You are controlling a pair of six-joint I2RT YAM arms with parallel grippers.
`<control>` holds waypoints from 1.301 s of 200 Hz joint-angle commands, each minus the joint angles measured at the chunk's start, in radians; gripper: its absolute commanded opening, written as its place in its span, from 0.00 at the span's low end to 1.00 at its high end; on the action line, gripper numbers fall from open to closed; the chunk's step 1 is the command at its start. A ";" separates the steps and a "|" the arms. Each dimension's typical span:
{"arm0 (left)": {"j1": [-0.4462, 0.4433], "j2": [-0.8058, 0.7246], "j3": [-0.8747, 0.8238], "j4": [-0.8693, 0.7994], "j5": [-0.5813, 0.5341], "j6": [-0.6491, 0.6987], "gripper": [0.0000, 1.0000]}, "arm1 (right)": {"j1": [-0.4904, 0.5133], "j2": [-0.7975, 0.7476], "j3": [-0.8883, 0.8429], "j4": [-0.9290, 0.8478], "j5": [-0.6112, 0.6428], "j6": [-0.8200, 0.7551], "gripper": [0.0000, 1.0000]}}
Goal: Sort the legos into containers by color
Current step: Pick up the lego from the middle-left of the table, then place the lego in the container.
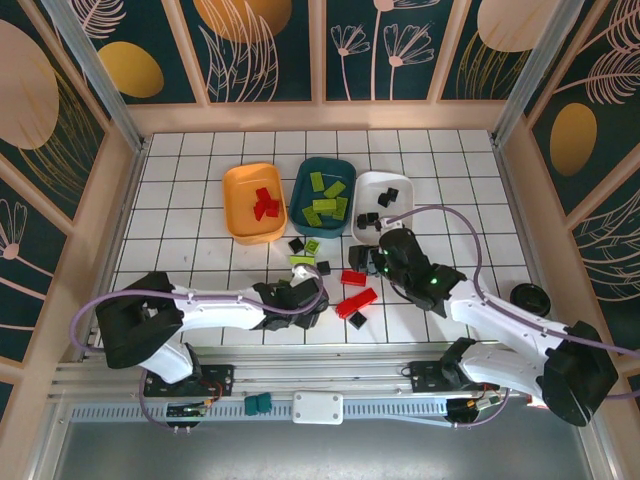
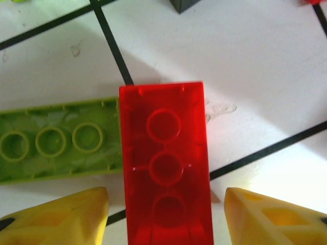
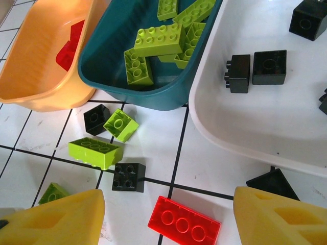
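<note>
Your orange tub (image 3: 36,76) holds red bricks (image 3: 69,51); teal tub (image 3: 153,94), green bricks (image 3: 158,38); white tub (image 3: 245,122), black bricks (image 3: 268,66); loose bricks (image 3: 97,152) lie near them; left claw (image 2: 166,194) spread astride a red brick (image 2: 166,163), not touching; right claw (image 3: 168,196) wide, empty.

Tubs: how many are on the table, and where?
3, side by side: orange tub on the left, dark teal tub in the middle, white tub on the right.

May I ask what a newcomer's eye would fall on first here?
Three plastic tubs sit side by side mid-table: an orange tub holding red bricks, a dark teal tub of lime green bricks, a white tub with black bricks. Nearer the arms, a red plastic brick lies between the left arm's open yellow fingers, beside a long lime green brick.
</note>
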 commanded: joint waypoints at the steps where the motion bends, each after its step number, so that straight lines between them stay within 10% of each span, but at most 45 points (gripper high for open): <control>1: -0.002 0.019 0.033 0.033 -0.032 0.034 0.62 | -0.007 -0.028 -0.016 -0.024 0.029 0.008 0.67; 90: 0.019 -0.187 0.042 0.017 0.023 -0.005 0.34 | -0.027 -0.042 -0.028 -0.014 0.035 0.010 0.67; 171: 0.572 -0.161 0.210 0.141 0.060 0.105 0.34 | -0.050 -0.045 -0.055 0.015 0.006 0.035 0.67; 228: 0.753 0.129 0.360 0.187 0.107 0.063 0.30 | -0.050 -0.092 -0.074 -0.023 -0.006 0.050 0.68; 260: 0.764 0.202 0.418 0.167 0.098 0.043 0.44 | -0.050 -0.098 -0.109 -0.027 -0.020 0.078 0.69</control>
